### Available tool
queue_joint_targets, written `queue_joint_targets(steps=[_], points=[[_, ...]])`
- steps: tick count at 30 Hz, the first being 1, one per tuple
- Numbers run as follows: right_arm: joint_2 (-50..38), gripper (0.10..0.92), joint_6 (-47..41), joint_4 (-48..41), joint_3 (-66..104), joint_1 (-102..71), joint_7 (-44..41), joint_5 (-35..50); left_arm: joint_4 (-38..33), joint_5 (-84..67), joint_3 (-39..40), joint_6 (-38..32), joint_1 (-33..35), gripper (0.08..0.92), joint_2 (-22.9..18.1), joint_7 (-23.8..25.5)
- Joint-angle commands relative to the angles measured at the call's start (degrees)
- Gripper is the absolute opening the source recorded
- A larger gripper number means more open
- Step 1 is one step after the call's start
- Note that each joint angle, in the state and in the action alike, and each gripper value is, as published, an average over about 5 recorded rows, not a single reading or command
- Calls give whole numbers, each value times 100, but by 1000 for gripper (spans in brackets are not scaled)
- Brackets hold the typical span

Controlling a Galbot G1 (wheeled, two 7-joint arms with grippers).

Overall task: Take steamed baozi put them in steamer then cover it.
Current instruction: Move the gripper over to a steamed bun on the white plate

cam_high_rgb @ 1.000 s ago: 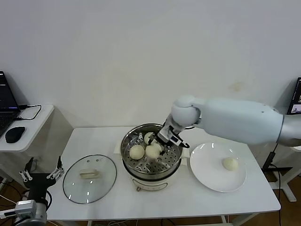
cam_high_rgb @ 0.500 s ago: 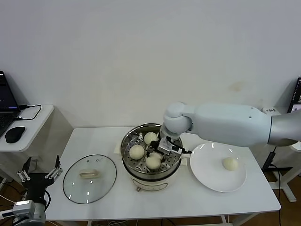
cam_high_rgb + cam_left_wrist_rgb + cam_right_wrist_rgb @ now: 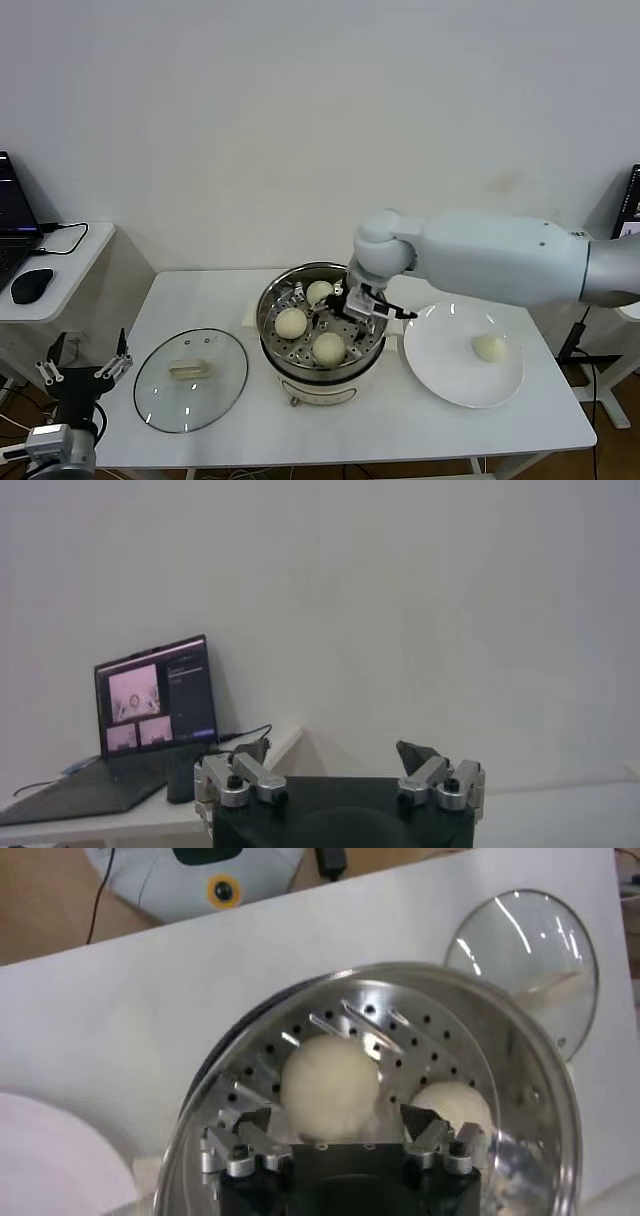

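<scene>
1. Far to the left, beside the desk (image 3: 200, 290), the left end effector (image 3: 85, 372) sits parked high with its fingers spread and nothing between them; the left wrist view shows only a laptop (image 3: 155, 705) on a side table.
2. On the desk's left part lies the cover (image 3: 190, 378), one clear glass lid, flat, handle up, well apart from any end effector.
3. At the middle stands the steamer (image 3: 322, 372), one steel basket on its cream base, holding three steamed baozi (image 3: 328, 347): one at the back, one at the left, one at the front.
4. Over the basket's right side hangs the right end effector (image 3: 362, 305), jaws spread wide; in the right wrist view a bun (image 3: 330, 1086) rests on the perforated floor between the open fingers, apparently let go.
5. To finish this step well, I judge the arm should lift straight up, keeping the fingers wide so they neither drag the bun nor catch the basket rim.
6. On the right, one white plate (image 3: 440, 375) carries the fourth bun (image 3: 488, 347), which, by my count, is the only one left to move before covering.
</scene>
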Motion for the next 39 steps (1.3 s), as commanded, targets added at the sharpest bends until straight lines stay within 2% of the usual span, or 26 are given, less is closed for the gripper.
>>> queue_joint_targets(steps=[1,6,11,15,20,30,39], points=[[-612,823,-603,38,252,342,-236,405,5,-5,10,9,-21,823,43,7],[-1402,823,-1715,123,521,370,-396,835,22,-6,50,7,-51,823,115,17],[-2492,823,-2385,285,764,136,-487,822,16,-40,73,16,-96,823,213,28],[-3198,823,-2483,240,1103,-408,-511,529,18,-50,130,18,-129,823,258,29],[-3731,823,-2154,-46,1797,-1437,-567,-31,23,-37,223,15,-139,823,268,27],[-3771,823,-1685,-649,4258,-4176,-540,-980,20,-27,290,-63,-59,823,234,40],[-3265,823,-1441,-1408,4831,-4808,-493,-1608,20,-31,229,-131,22,823,176,61]])
